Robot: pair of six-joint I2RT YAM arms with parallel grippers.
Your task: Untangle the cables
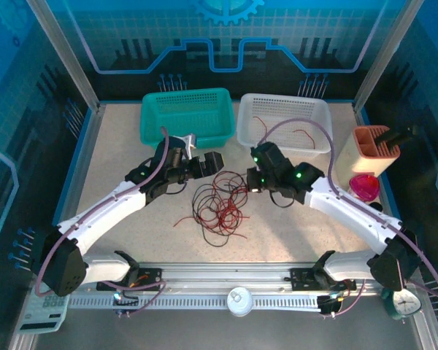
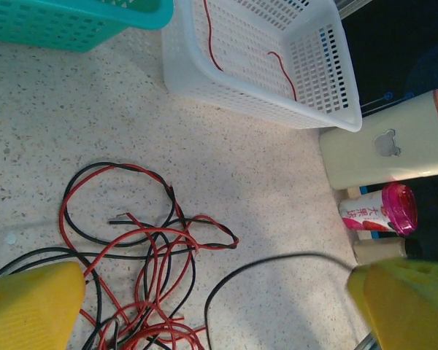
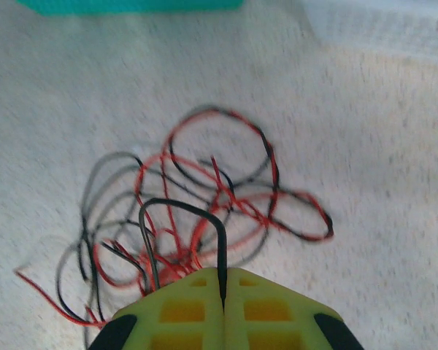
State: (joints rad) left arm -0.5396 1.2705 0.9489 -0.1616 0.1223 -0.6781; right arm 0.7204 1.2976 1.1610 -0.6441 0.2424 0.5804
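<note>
Two baskets stand at the far side of the bench point(image 1: 117, 160): a teal basket point(image 1: 186, 93) at 11 o'clock and a white basket point(image 1: 285, 99) at 1 o'clock from the cables point(image 1: 219, 205), a loose red and black heap at the bench's middle. Red strands point(image 1: 301, 133) lie in the white basket. The left tool point(image 1: 214, 162) hangs at the heap's 11 o'clock, and the right tool point(image 1: 254, 181) is at its 2 o'clock edge. A peach holder point(image 1: 374, 149) stands at 3 o'clock, with a pink cup point(image 1: 365, 187) just at the holder's 6 o'clock.

From the left wrist, the left tool point(image 2: 219, 299) is spread wide and grips nothing, its yellow fingers point(image 2: 33, 306) at the frame's 7 and 5 o'clock. The cables point(image 2: 146, 248) sprawl between them and toward 9 o'clock. The white basket point(image 2: 263, 109) is at 12 o'clock with two red strands point(image 2: 285, 73) inside, and the teal basket point(image 2: 66, 25) is at 11. At 3 o'clock the holder point(image 2: 394, 146) bears a small grey emblem. Just at 6 o'clock of it the cup point(image 2: 376, 211) carries a label with red Chinese characters, too small to read surely.

From the right wrist, the right tool point(image 3: 223, 295) is closed, pinching one black cable point(image 3: 220, 248) that arches out of the blurred heap point(image 3: 204, 204) at 12 o'clock.
</note>
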